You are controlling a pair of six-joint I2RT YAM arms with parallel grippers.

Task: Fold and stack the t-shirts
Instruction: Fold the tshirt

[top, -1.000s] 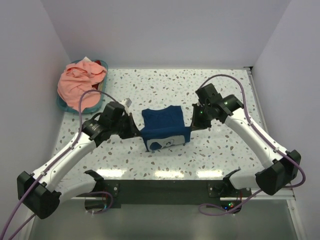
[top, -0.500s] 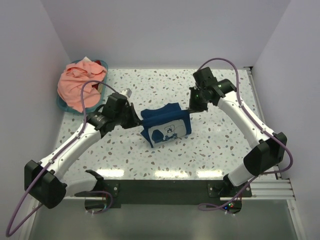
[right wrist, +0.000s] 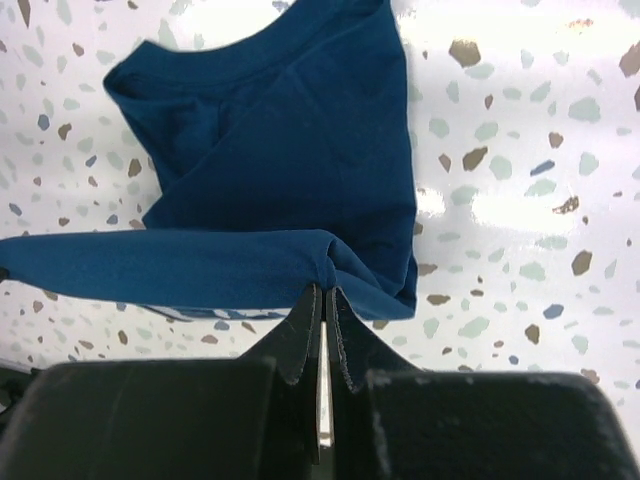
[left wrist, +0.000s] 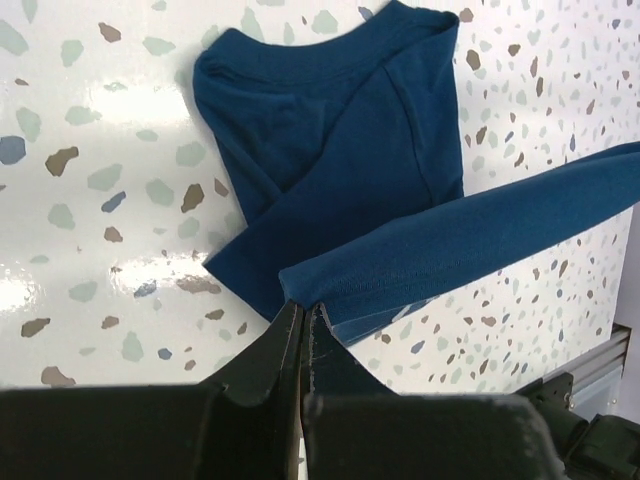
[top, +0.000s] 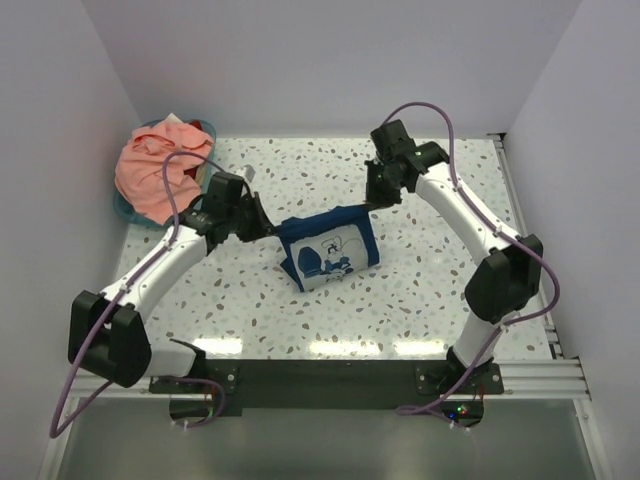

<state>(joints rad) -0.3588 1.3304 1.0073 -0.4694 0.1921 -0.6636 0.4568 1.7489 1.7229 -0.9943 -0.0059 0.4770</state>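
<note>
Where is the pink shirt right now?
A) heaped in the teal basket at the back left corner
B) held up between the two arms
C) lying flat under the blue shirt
A: the salmon-pink shirt sits heaped in the teal basket; the left gripper and right gripper pinch only the navy shirt.

Most of the teal basket [top: 124, 210] lies hidden under the salmon-pink t-shirt [top: 160, 170]. The white print [top: 330, 262] on the navy t-shirt [top: 325, 226] is too small to make out.

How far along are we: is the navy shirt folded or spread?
Half folded: navy shirt edge pinched aloft by left gripper and right gripper; rest lies doubled.
</note>
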